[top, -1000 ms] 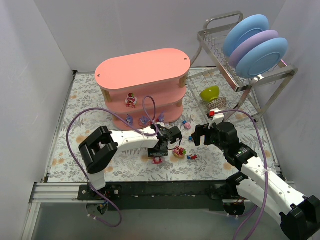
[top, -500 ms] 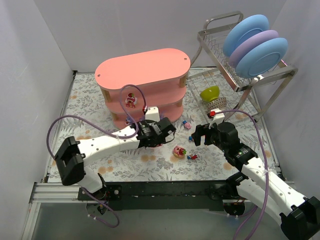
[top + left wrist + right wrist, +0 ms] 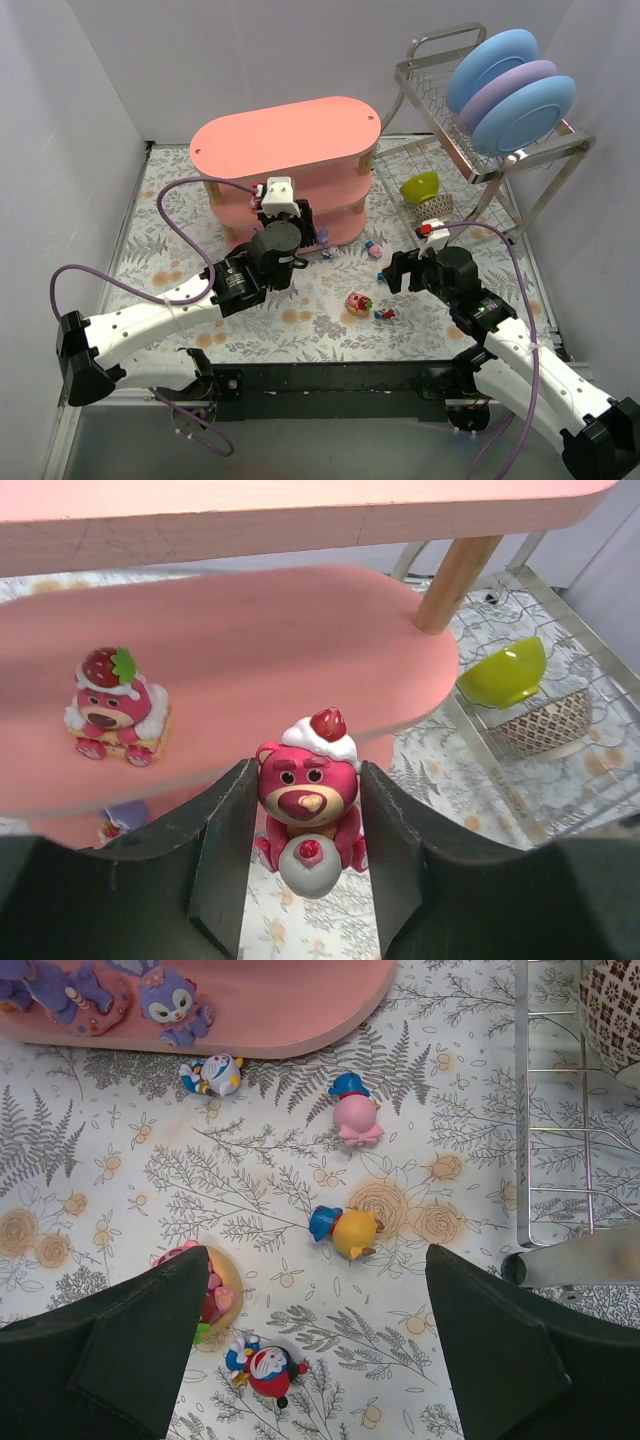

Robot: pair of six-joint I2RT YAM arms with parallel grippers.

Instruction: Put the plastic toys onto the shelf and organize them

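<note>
My left gripper (image 3: 300,222) is shut on a pink bear toy with a white, cherry-topped hat (image 3: 308,798). It holds the toy in the air just off the front edge of the shelf's (image 3: 285,135) middle board (image 3: 250,650). A strawberry-hatted pink toy (image 3: 110,705) stands on that board. My right gripper (image 3: 405,268) is open and empty above the mat (image 3: 315,1260). Below it lie a yellow toy with a blue hat (image 3: 348,1232), a red and blue toy (image 3: 265,1365), a pink toy on a yellow base (image 3: 218,1290), a pink toy with a blue hat (image 3: 355,1115) and a blue toy (image 3: 215,1073). Purple toys (image 3: 170,1000) stand on the bottom board.
A metal wire dish rack (image 3: 480,150) with blue and purple plates (image 3: 510,85) stands at the back right. A green bowl (image 3: 420,185) and a patterned bowl (image 3: 433,207) sit under it. The rack's wires and foot (image 3: 550,1250) are close to my right gripper's right side.
My left arm lifted the pink bear toy off the mat and swung it backward to the shelf's middle tier. The right arm has not moved.
</note>
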